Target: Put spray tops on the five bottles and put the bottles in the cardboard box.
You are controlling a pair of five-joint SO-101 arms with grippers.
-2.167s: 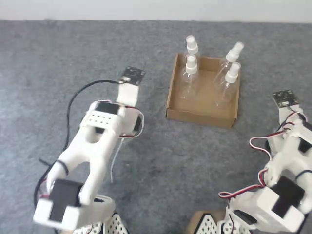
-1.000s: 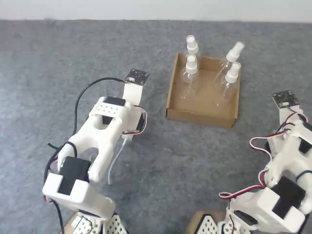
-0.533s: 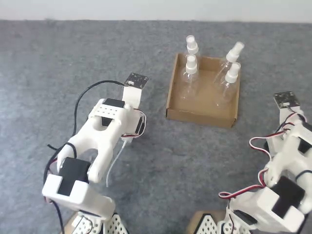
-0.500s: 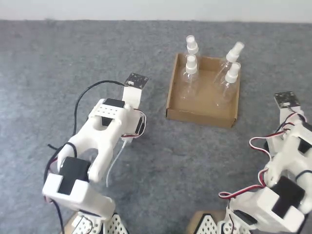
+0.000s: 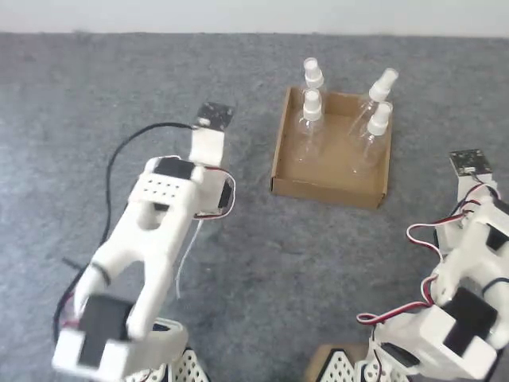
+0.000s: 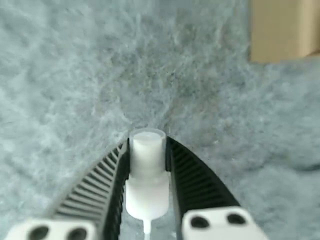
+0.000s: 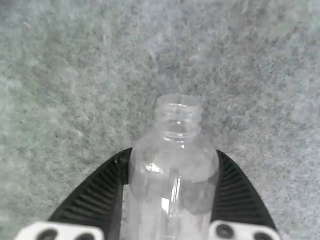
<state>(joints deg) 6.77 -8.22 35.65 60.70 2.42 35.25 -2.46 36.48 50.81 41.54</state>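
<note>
Grey carpet [image 5: 71,119] thru-out, pale wall [image 5: 159,14] at back

We've got four clear bottles [image 5: 306,139] with white spray tops [image 5: 312,103] already on, standing upright at the open cardboard box [image 5: 326,189], two on each side. The far left one's top pokes past the back wall, so we can't tell if it's properly inside. The fifth bottle [image 7: 172,170] is clear too, neck bare and open, between the opening fingers of the right gripper [image 7: 172,157]. The last spray top [image 6: 146,170], white with a thin tube trailing off it, sits clamped in the left gripper [image 6: 146,145].
</note>
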